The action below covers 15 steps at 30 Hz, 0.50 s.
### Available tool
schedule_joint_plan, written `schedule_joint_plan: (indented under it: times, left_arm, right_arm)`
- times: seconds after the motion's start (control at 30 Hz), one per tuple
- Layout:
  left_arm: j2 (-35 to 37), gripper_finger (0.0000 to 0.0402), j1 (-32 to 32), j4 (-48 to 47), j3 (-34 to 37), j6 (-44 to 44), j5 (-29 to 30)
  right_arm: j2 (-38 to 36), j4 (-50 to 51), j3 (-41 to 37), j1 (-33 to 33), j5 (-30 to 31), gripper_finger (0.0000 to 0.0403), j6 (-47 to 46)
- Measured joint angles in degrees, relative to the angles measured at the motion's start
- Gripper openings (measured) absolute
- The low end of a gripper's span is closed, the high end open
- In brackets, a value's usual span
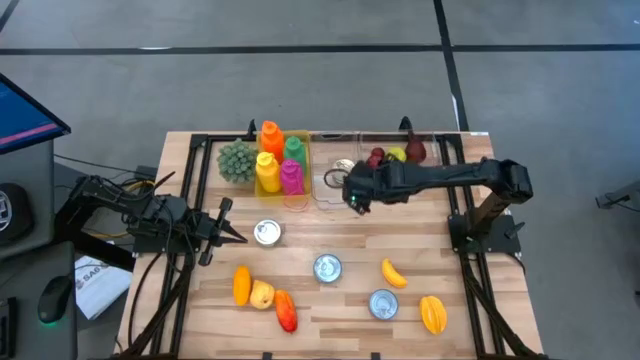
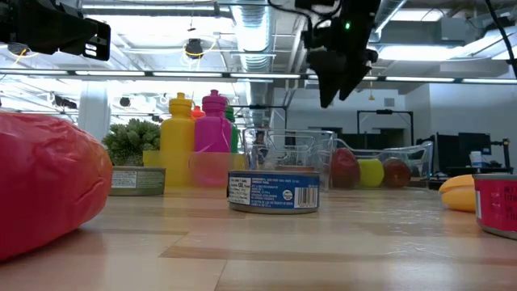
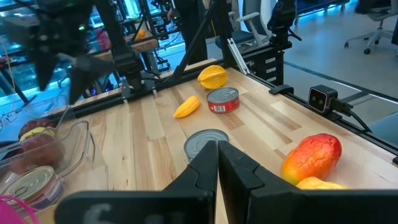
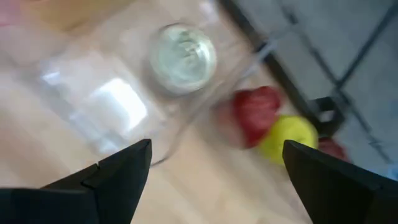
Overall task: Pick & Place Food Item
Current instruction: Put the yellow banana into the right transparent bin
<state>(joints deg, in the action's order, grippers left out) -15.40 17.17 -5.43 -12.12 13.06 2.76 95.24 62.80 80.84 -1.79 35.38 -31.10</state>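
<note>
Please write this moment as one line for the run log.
right hand: open, empty, above clear bin | can: in bin | left hand: shut, waiting beside loose can

Grey floor (image 1: pixel 330 25) crossed by dark lines, ceiling lights (image 2: pixel 194 47) overhead.

high view: straight down over the light wooden slatted table (image 1: pixel 330 300)
low view: tabletop level
shared: clear plastic bin (image 1: pixel 335 170)
</note>
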Motion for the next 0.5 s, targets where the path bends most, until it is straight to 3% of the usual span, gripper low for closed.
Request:
schedule_joint_plan:
  times: [0.33, 0.5]
  left_arm:
    - [0.01, 0.0002, 0.01, -0.02, 0.00, -0.01, -0.02]
    - [0.01, 0.0002, 0.01, -0.02, 0.00, -0.02, 0.00]
  right_arm:
    - [-0.07, 0.11, 1.18, 9.85, -10.58, 0.0357, -15.77]
    - [-0.07, 0.13, 1.18, 13.00, -11.57, 0.0356, -20.88]
